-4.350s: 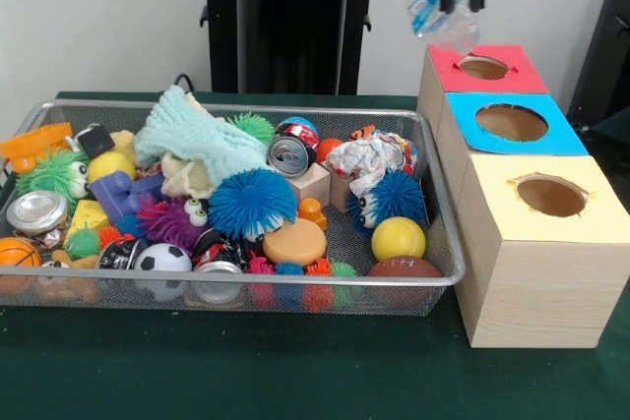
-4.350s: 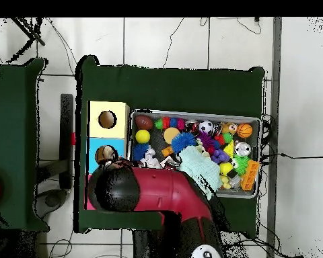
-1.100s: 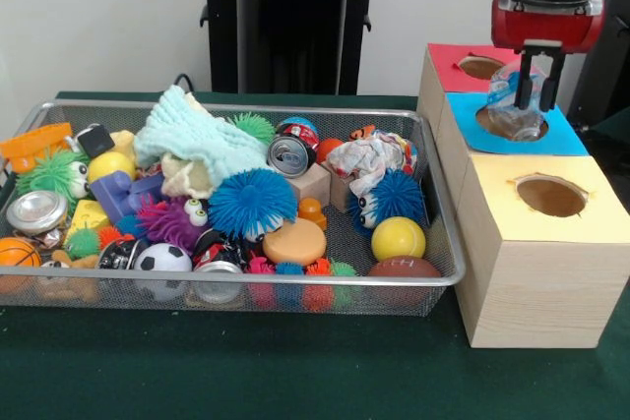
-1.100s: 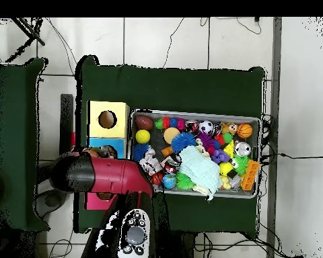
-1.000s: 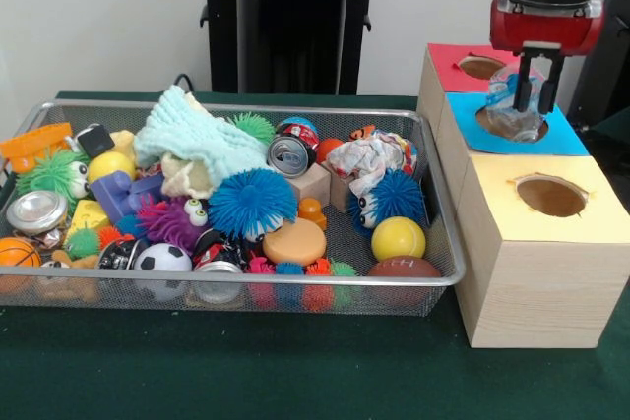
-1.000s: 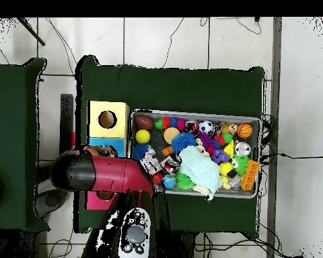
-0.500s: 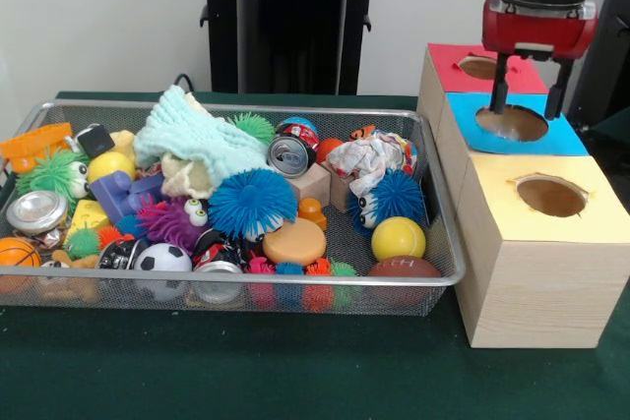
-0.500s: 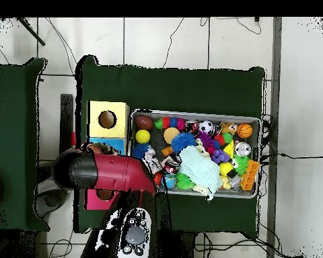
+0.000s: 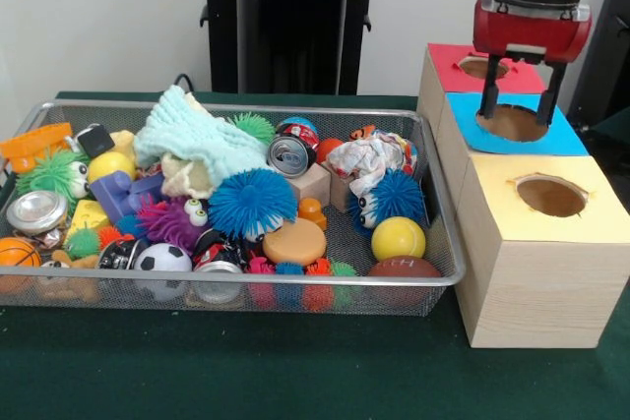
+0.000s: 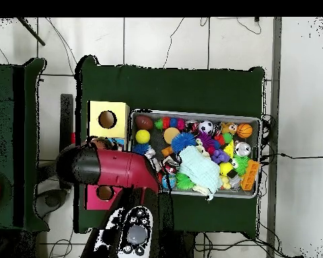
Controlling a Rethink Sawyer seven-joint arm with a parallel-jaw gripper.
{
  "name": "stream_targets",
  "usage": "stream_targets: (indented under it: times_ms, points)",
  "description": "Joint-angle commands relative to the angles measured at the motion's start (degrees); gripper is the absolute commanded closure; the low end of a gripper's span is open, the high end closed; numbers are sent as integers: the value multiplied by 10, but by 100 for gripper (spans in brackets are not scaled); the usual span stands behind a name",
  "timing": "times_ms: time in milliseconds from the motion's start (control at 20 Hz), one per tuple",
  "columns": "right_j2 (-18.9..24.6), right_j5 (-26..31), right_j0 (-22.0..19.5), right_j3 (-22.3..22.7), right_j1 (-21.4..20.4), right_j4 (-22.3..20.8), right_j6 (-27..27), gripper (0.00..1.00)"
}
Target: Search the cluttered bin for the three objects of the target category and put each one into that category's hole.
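Now hanging just above the blue box (image 9: 512,125): the gripper (image 9: 521,103), fingers spread wide on either side of the round hole (image 9: 512,122), gripping nothing. Sitting in a row with the blue box: the red box (image 9: 484,68) behind it, the yellow box (image 9: 544,199) in front. Lying just beside the blue box: the wire bin (image 9: 433,194), crammed with toys. Showing among them, all well apart from the blue box: a dented can (image 9: 290,155) near the bin's back, a crumpled wrapper (image 9: 369,157) right of it, a pale green cloth (image 9: 197,140) left of it, a spiky blue ball (image 9: 252,203), a yellow ball (image 9: 398,238), a small football (image 9: 404,268). From overhead, covering the blue box: the red arm (image 10: 114,168).
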Motion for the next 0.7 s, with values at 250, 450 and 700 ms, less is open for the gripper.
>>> stream_targets:
  times_ms: [250,450,700]
  points:
    - [27,100,-98,8,-54,-12,16,0]
    - [41,121,-158,8,-74,-45,-59,0]
    - [95,113,-249,22,-83,-77,-135,0]
